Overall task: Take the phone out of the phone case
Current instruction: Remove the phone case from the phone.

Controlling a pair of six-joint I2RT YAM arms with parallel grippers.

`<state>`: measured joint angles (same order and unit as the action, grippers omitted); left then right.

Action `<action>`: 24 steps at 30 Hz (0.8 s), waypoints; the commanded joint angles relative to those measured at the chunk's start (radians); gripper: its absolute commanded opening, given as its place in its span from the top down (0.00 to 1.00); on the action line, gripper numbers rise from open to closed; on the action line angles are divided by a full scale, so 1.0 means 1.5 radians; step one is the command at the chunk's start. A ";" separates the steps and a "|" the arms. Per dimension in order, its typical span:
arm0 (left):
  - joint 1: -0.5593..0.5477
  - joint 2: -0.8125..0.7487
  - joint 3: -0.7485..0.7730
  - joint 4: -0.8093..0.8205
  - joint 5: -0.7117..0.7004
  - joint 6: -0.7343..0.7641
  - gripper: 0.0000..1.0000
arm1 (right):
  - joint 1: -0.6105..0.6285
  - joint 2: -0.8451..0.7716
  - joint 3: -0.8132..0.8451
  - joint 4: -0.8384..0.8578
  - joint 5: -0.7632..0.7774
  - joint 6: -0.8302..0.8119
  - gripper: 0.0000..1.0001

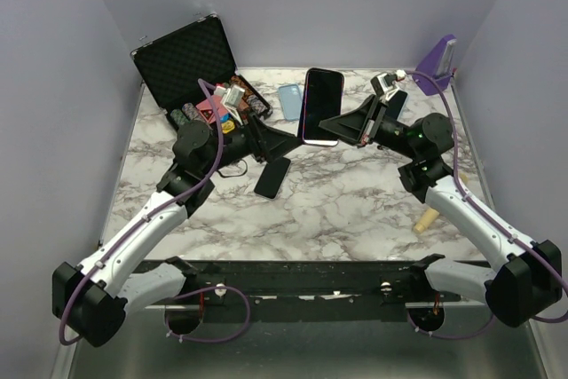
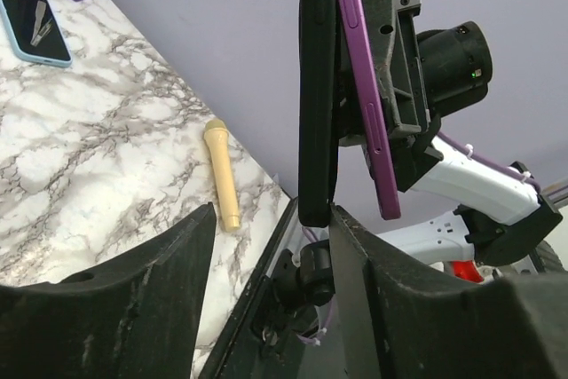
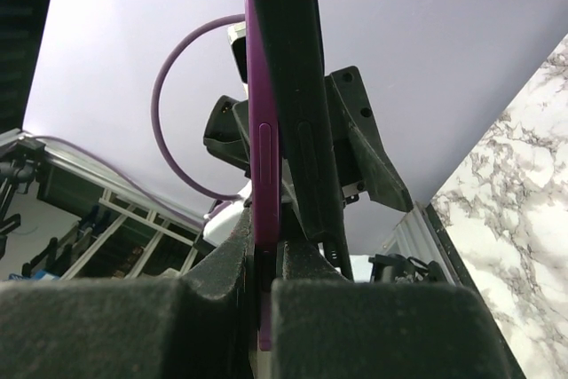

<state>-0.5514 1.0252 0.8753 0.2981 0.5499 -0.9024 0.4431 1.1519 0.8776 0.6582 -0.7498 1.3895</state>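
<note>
Phone partly out of its case, lifted between my two grippers.
My right gripper [image 3: 266,265] clamps the purple phone [image 2: 362,77] above the marble table [image 1: 355,201]; my left gripper [image 2: 273,215] stands spread at the black case [image 2: 317,86]'s lower end.

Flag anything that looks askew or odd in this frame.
One thing stands out: the right gripper holds the purple phone in the air, and at one end the black case splays away from the phone, half peeled off. The left gripper is open at that end.
</note>
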 commanded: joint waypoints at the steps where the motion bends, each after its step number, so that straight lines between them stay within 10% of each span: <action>1: -0.008 0.018 0.035 0.009 0.006 -0.005 0.41 | -0.004 -0.006 0.000 0.065 -0.015 0.017 0.99; 6: -0.021 0.055 0.065 0.005 0.004 -0.018 0.45 | -0.005 -0.004 -0.007 0.068 -0.020 0.015 0.99; 14: -0.022 0.116 0.154 -0.132 -0.135 -0.019 1.00 | -0.005 -0.008 -0.045 -0.008 -0.070 -0.040 0.99; 24: 0.003 0.308 0.238 -0.185 -0.292 -0.099 1.00 | 0.006 -0.077 -0.096 -0.147 -0.096 -0.137 0.99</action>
<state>-0.5690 1.3441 1.1736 0.0391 0.2157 -0.9939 0.4400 1.1038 0.7166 0.5022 -0.8383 1.2697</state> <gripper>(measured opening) 0.054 0.089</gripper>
